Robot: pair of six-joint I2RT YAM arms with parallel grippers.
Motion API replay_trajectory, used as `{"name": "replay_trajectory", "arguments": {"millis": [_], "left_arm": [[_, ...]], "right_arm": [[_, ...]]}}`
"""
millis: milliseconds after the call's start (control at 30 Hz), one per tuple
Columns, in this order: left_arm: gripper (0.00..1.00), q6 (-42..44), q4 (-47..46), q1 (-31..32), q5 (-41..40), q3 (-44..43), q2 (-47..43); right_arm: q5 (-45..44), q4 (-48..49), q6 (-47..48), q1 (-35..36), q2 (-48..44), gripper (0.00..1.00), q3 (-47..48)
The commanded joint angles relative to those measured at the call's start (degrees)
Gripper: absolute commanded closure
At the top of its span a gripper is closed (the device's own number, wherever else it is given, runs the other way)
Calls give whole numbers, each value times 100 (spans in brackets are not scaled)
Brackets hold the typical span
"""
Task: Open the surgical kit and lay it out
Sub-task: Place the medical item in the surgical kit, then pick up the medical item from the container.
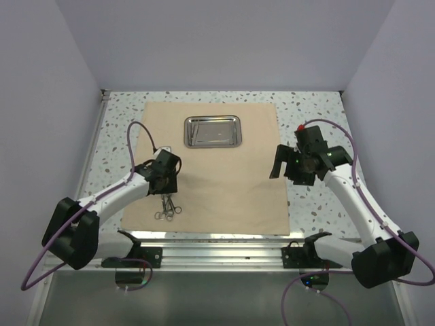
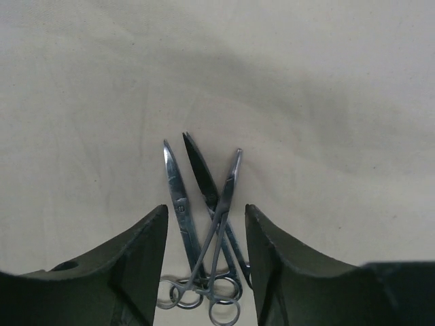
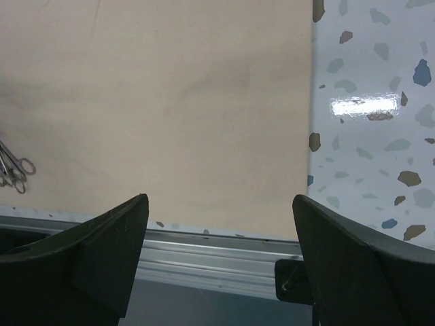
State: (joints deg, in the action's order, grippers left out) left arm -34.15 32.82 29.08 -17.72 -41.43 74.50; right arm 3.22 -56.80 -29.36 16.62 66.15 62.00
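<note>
The tan cloth wrap (image 1: 224, 183) lies spread flat on the table. The steel tray (image 1: 213, 131) sits on its far middle and holds thin metal instruments. Several silver scissor-like forceps (image 1: 168, 207) lie crossed in a pile near the cloth's near left corner. My left gripper (image 1: 166, 192) hangs just over them. In the left wrist view it (image 2: 206, 210) is open, with the forceps (image 2: 204, 231) between its fingers (image 2: 136, 265). My right gripper (image 1: 279, 164) is over the cloth's right edge. It (image 3: 221, 198) is open and empty above the cloth (image 3: 170, 102), with the forceps (image 3: 13, 170) far to the left.
The speckled tabletop (image 1: 312, 197) shows around the cloth. An aluminium rail (image 1: 217, 238) runs along the near edge and also shows in the right wrist view (image 3: 204, 251). Plain walls stand close on the left, back and right.
</note>
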Motion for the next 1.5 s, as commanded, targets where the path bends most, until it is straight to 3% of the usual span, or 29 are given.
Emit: {"name": "replay_trajectory", "arguments": {"millis": [0, 200, 633, 800, 1067, 1467], "left_arm": [[46, -83, -250, 36, -188, -356, -6], [37, 531, -179, -34, -417, -1849, 827], [52, 1692, 92, -596, 338, -6691, 4903], [54, 1824, 173, -667, 646, -8194, 5891], [51, 1833, -83, -825, 1015, -8786, 6683], [67, 2035, -337, -834, 1139, -7969, 6701]], "right_arm": [[82, 125, 98, 34, 12, 9, 252], [-59, 134, 115, 34, -14, 10, 120], [-524, 116, 124, 34, 319, 9, 339], [-717, 46, 133, 25, 592, 9, 576], [-885, -7, 115, 25, 1171, 10, 840], [-920, 10, 89, 25, 1568, 10, 1016]]}}
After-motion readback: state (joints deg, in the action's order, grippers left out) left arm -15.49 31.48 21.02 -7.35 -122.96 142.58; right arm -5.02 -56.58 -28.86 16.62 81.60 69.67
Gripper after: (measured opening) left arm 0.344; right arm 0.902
